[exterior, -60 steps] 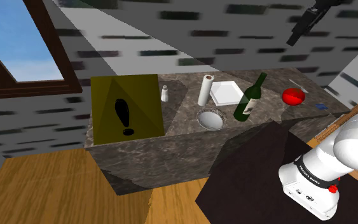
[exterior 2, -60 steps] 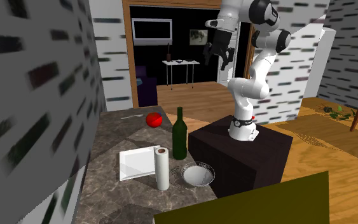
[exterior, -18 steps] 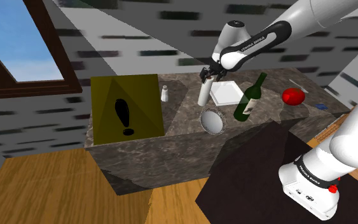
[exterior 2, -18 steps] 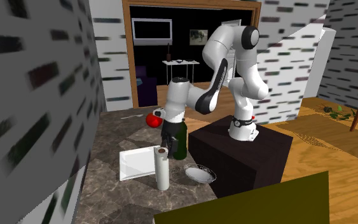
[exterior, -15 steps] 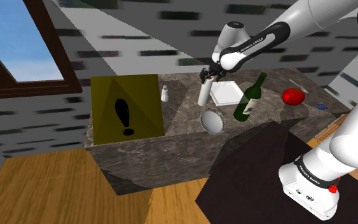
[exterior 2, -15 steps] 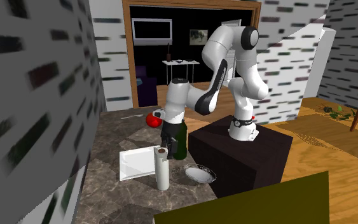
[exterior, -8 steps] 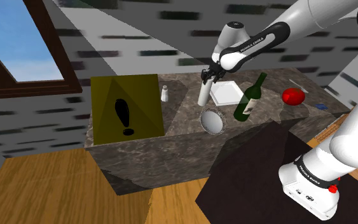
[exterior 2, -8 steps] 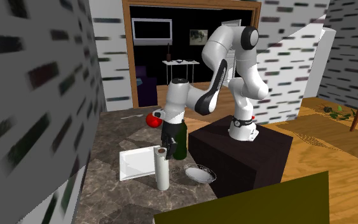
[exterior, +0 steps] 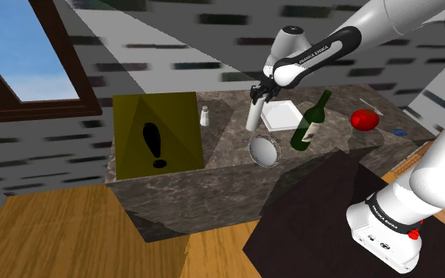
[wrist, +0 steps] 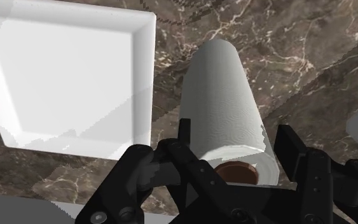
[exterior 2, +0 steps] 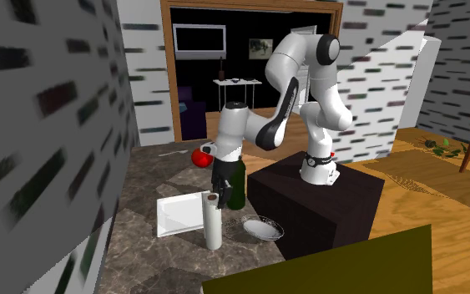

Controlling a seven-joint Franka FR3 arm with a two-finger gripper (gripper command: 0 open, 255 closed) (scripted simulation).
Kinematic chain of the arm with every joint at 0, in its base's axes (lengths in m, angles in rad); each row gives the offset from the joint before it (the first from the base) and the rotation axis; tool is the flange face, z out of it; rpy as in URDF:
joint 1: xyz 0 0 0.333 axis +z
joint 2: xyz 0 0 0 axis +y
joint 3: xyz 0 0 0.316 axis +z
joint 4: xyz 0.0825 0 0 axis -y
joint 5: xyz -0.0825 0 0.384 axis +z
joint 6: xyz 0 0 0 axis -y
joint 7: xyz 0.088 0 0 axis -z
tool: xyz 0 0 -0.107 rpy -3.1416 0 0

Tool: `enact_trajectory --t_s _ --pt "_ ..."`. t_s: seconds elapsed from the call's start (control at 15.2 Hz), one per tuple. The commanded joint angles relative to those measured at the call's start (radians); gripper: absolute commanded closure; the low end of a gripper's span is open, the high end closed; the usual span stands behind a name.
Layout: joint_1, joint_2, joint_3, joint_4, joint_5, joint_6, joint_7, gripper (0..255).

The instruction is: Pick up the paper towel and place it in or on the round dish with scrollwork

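The jaws are sitting at the top of the upright paper towel roll (exterior: 252, 118) on the marble surface (exterior: 227, 134). Just beside them a white square plate (exterior: 280, 115) is lying. Below them the round dish (exterior: 265, 150) is tilting, with a green wine bottle (exterior: 310, 122) standing further off.

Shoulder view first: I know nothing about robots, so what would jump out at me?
The big olive-yellow panel with a black exclamation mark stands at the left end of the dark marbled counter in the shoulder view. To its right, the white arm's black tool sits at the top of an upright white paper towel roll, with a round silvery dish tilted up near the counter's front edge and a dark green bottle further right.
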Motion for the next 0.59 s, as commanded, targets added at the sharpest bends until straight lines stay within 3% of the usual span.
enact_trajectory --t_s 0.0,0.53 --pt "-0.002 -0.015 0.003 0.001 0.006 -0.016 -0.005 255" --pt "-0.008 -0.088 0.014 0.024 0.036 -0.111 -0.032 255"
